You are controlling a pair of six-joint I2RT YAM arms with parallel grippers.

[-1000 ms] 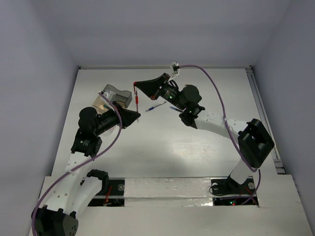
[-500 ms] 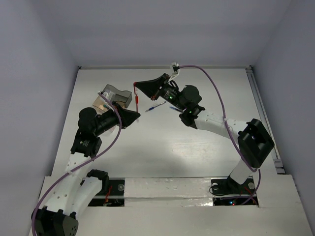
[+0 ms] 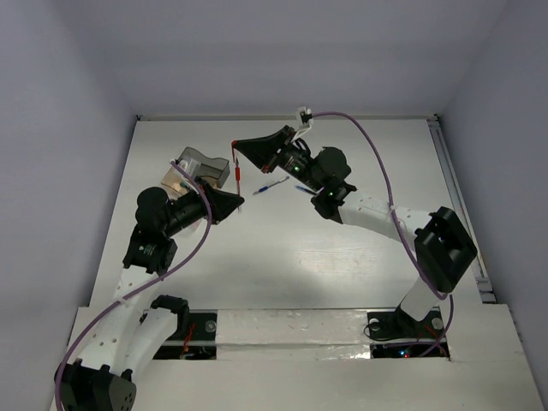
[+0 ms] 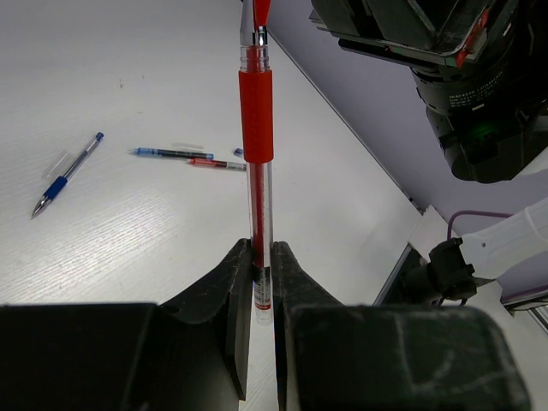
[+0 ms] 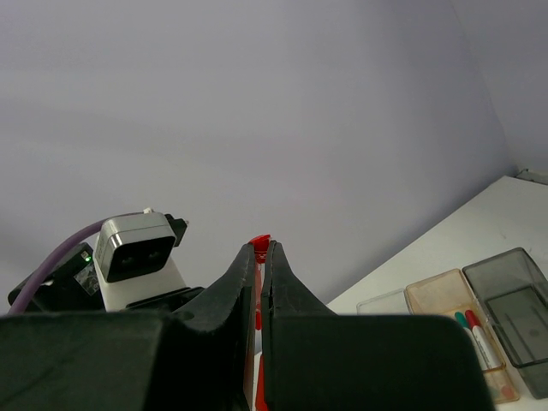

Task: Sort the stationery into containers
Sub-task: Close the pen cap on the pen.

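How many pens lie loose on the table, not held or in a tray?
3: a blue-grip pen, and farther off a thin blue one next to a thin red one. Others may be hidden.

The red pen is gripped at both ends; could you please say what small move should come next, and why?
Probably the right gripper should open. Both grippers are shut on the red pen, the left gripper at its other end, and the trays sit right beside the left arm, which could then carry it over.
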